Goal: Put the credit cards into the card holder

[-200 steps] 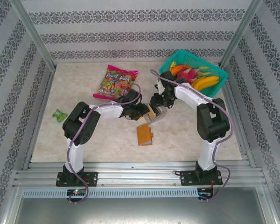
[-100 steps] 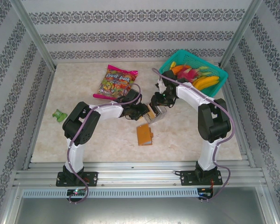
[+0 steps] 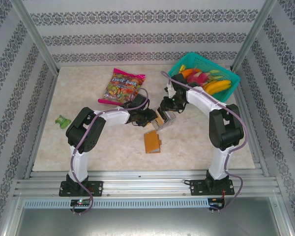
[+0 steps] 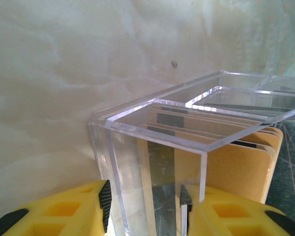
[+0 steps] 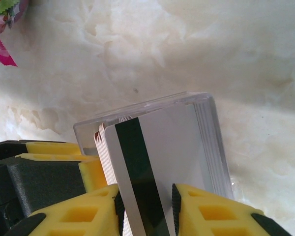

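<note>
The credit cards (image 5: pixel 167 142) stood on edge as a packed stack inside a clear tray (image 5: pixel 88 129) near the middle of the table (image 3: pixel 196 142). In the right wrist view, the front card showed a grey-silver face with a black stripe. In the left wrist view, tan cards (image 4: pixel 236 167) showed through the tray's clear walls.

The right gripper (image 5: pixel 146 211) was closing on the stack, its yellow fingers (image 5: pixel 211 216) not yet clamped on the cards. The left gripper (image 4: pixel 146 211) gripped a corner of the tray (image 4: pixel 137 162), with the clear wall caught between its yellow fingers (image 4: pixel 64 211).

From above, the two grippers met over the tray, the left (image 3: pixel 150 117) reaching in from the left and the right (image 3: pixel 166 112) from the right.

The card holder (image 3: pixel 152 142), orange-brown, lay flat on the table just in front of the tray, toward the arm bases, and neither gripper touched it.

Farther back, a colourful snack bag (image 3: pixel 124 86) lay on the left. A teal basket (image 3: pixel 231 90) of fruit sat in the far right corner. A small green object (image 3: pixel 63 121) lay beside the table's left edge.
</note>
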You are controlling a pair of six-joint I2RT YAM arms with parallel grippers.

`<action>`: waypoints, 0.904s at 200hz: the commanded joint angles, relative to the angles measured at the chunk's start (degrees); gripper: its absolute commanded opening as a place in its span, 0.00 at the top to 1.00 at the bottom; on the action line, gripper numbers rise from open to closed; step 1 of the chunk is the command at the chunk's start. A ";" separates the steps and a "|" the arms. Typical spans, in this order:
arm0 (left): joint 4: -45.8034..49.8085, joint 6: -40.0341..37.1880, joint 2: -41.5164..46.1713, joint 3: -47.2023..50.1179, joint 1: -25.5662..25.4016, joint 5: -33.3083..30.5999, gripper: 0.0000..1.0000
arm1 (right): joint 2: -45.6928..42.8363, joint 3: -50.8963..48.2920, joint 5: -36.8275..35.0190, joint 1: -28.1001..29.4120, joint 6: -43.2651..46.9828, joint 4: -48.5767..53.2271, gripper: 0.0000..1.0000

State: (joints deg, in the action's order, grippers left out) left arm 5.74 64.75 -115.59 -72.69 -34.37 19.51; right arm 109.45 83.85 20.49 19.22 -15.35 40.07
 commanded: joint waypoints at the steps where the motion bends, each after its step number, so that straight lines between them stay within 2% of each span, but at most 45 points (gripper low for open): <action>1: 2.78 -1.13 -2.23 -0.28 0.88 -0.40 0.56 | -2.22 1.12 2.08 0.17 -0.82 1.05 0.69; 77: 2.62 -1.14 -2.45 -0.33 0.88 -0.01 0.56 | -3.19 0.70 2.78 -0.59 -0.86 1.06 0.71; 108: 2.44 -1.08 -2.45 -0.18 0.88 0.06 0.56 | -3.28 0.69 2.30 -0.70 -0.73 1.20 0.76; 153: 2.44 -1.21 -2.36 -0.18 0.93 0.09 0.56 | -4.99 1.55 -3.79 -0.89 0.12 2.02 0.81; 163: 2.44 -1.20 -2.36 -0.18 0.92 0.01 0.56 | -5.49 1.88 -5.42 -1.11 0.37 2.23 0.87; 181: 2.27 -1.12 -2.35 -0.13 0.98 0.14 0.56 | -6.47 2.29 -8.64 -1.29 0.98 2.54 0.90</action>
State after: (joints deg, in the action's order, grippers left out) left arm 5.72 64.73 -115.63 -72.69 -34.30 19.73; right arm 106.06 84.03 16.71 18.46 -15.07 40.95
